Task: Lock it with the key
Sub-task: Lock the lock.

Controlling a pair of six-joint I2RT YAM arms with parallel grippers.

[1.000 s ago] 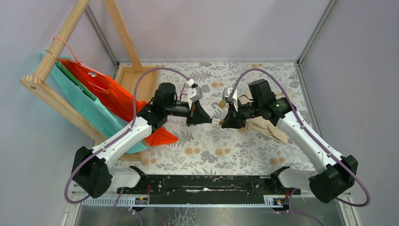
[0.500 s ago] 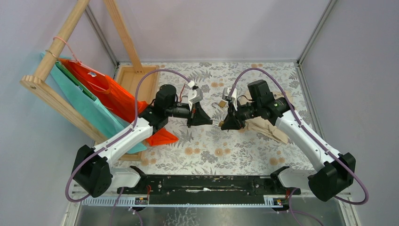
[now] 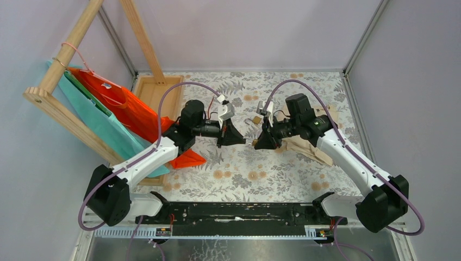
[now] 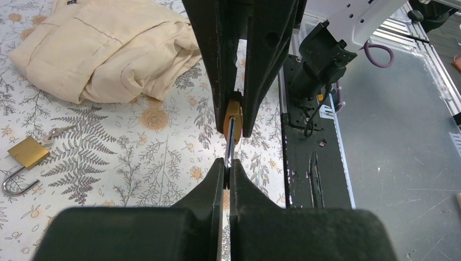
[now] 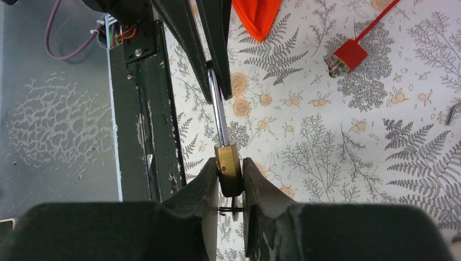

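Observation:
A small brass padlock (image 5: 229, 168) hangs in the air between both grippers over the floral table. My right gripper (image 5: 231, 175) is shut on its brass body. My left gripper (image 4: 228, 167) is shut on its steel shackle (image 5: 218, 106), seen edge-on in the left wrist view. A thin ring with what looks like a key (image 5: 234, 209) sticks out under the body, between the right fingers. The lock (image 5: 348, 54), red with a thin red cable, lies apart on the table in the right wrist view. From above, the two grippers meet tip to tip (image 3: 249, 141).
A second brass padlock (image 4: 26, 153) with an open shackle and keys (image 4: 57, 131) lies on the table. A cream cloth (image 4: 108, 49) is bunched under the right arm. Orange (image 3: 122, 106) and teal bags hang on a wooden rack (image 3: 60, 111) at left. The black base rail (image 3: 239, 209) runs along the near edge.
Both grippers keep their hold and stay almost in place. The arms have shifted slightly, the left forearm stretching a little further toward the middle.

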